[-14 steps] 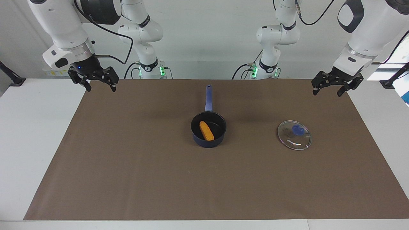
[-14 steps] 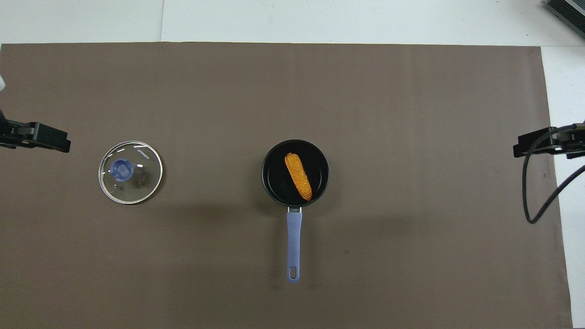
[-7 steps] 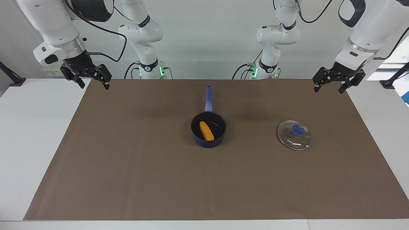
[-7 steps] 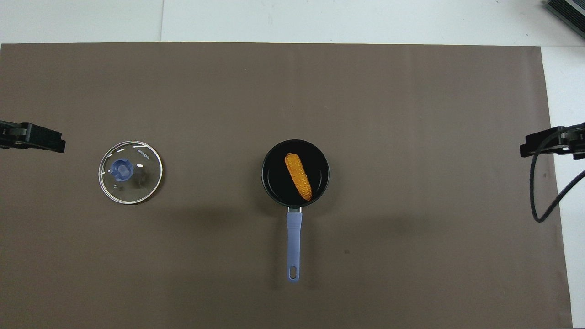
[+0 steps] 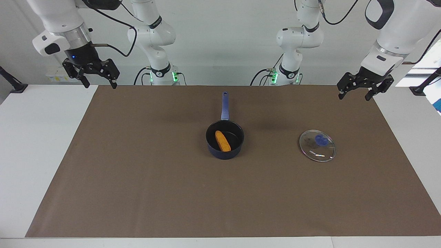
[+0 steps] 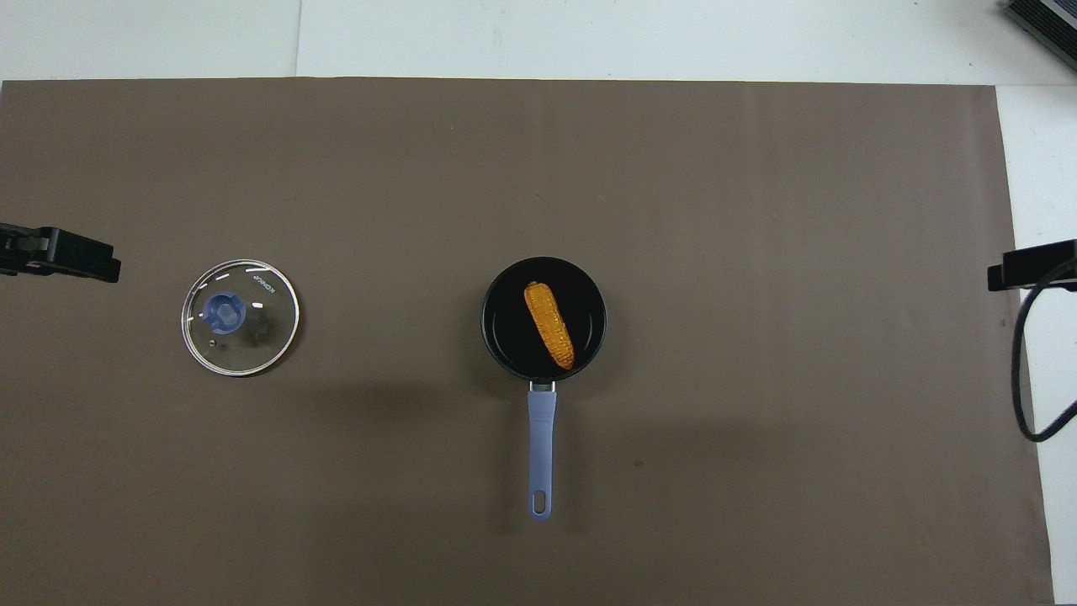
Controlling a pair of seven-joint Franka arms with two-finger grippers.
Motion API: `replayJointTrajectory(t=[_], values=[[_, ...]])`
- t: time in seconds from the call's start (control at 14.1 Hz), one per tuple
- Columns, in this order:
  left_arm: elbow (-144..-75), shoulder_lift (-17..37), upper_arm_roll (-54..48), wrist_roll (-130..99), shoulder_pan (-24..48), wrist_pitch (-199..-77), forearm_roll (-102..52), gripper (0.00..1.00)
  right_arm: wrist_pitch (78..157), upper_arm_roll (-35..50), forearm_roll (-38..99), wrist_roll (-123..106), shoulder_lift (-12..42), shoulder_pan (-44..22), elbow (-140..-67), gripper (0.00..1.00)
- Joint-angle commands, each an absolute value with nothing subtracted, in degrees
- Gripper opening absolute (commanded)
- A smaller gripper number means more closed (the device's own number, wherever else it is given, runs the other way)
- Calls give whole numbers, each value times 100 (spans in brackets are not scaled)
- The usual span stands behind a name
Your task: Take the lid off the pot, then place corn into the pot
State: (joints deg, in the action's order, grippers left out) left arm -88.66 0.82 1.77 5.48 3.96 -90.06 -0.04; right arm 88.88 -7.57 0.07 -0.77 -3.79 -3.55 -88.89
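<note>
The dark blue pot (image 5: 224, 154) stands on the middle of the mat with its long handle (image 5: 225, 105) pointing toward the robots. The orange-yellow corn (image 5: 223, 141) lies inside it, as the overhead view (image 6: 549, 326) also shows. The glass lid (image 5: 317, 145) with its blue knob lies flat on the mat beside the pot, toward the left arm's end; it also shows in the overhead view (image 6: 241, 316). My left gripper (image 5: 354, 96) hangs open and empty in the air over the mat's edge at its own end. My right gripper (image 5: 100, 85) hangs open and empty over the mat's edge at its end.
A brown mat (image 5: 137, 179) covers most of the white table (image 5: 38, 144). A black cable (image 6: 1022, 379) loops down from the right arm at the table's end. Both arm bases (image 5: 162, 74) stand at the robots' edge.
My right gripper has risen and drawn back toward its end of the table. My left gripper rose a little and now holds still. Pot, corn and lid have not moved.
</note>
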Motion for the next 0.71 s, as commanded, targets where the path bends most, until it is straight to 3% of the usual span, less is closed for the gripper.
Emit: replayJointTrajectory(t=[0.0, 0.64], values=[[-8903, 0, 149, 580, 325, -8903, -9, 100, 8859, -730, -8, -229, -466, -343, -8991, 100], [-8921, 0, 141, 580, 325, -8903, -9, 100, 8833, -721, -26, -624, -554, -352, -9141, 100]])
